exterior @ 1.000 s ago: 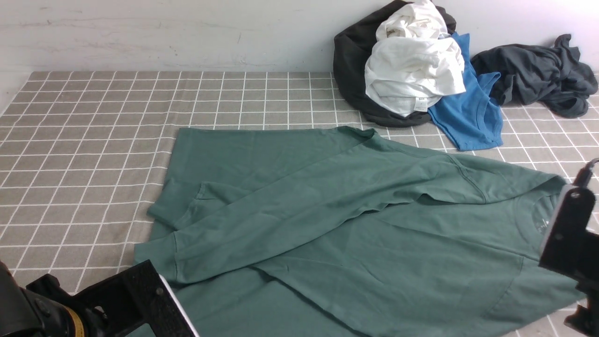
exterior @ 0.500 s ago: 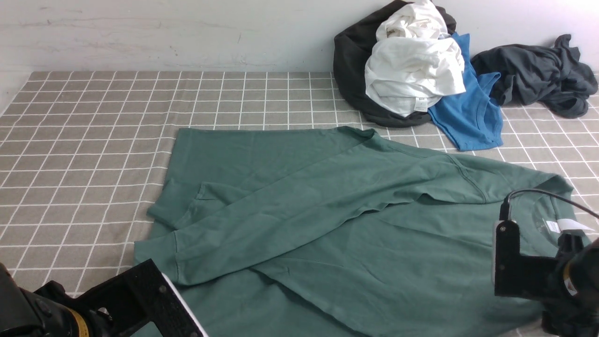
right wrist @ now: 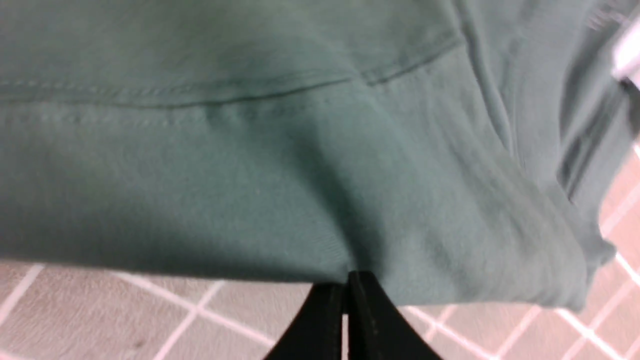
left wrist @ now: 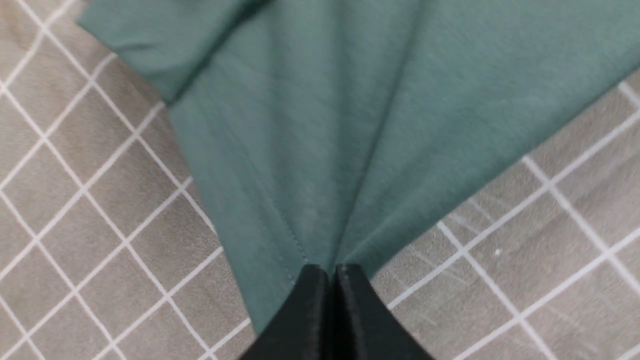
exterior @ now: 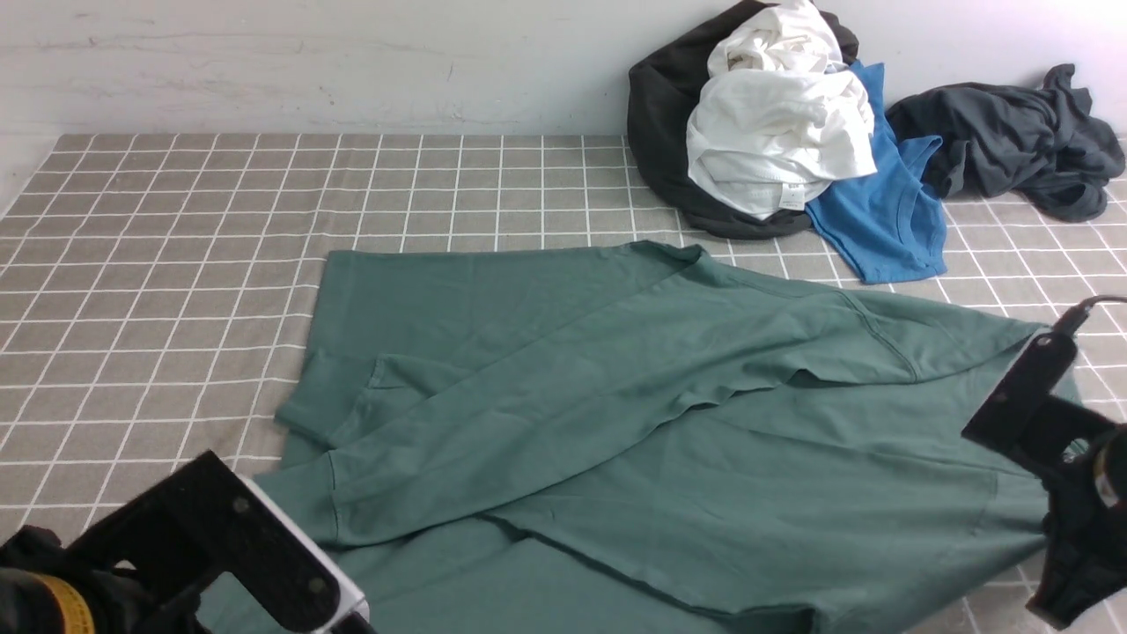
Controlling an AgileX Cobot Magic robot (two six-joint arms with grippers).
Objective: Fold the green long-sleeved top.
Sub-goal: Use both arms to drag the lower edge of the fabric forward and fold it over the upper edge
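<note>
Grey checked table (exterior: 176, 220) carries the green long-sleeved top (exterior: 616, 396), spread across its near half. Left claw (left wrist: 331, 271) is clamped tight on a hem corner. Right claw (right wrist: 346, 278) is pinched closed on the fabric's edge by the shoulder.

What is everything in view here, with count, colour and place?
green top: one, dark green, spread mid-table
black garment: one, black, back right by wall
white garment: one or two, white, atop black garment
blue T-shirt: one, blue, beside that heap
grey garment: one, dark grey, rightmost
tablecloth: one, taupe with white grid, underneath
wall: one, white, behind
left gripper: one, black, shut on green top
right gripper: one, black, shut on green top
</note>
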